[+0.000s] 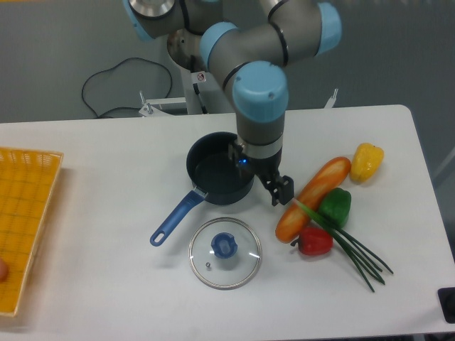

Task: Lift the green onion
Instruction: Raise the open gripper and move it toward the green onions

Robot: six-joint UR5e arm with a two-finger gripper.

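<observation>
The green onion [346, 243] lies on the white table at the right, a thin bunch of dark green stalks running from a pale end by the bread loaf [314, 198] down-right to splayed tips. It passes between the green bell pepper [335, 205] and the red pepper [313, 241]. My gripper [280, 192] points down just left of the onion's pale end, beside the loaf's lower half. Its fingers are wide open and hold nothing.
A dark blue saucepan [217, 174] with a blue handle stands just left of the gripper, its glass lid [225, 252] in front of it. A yellow pepper [367, 161] lies at the far right. A yellow basket [21, 220] is at the left edge.
</observation>
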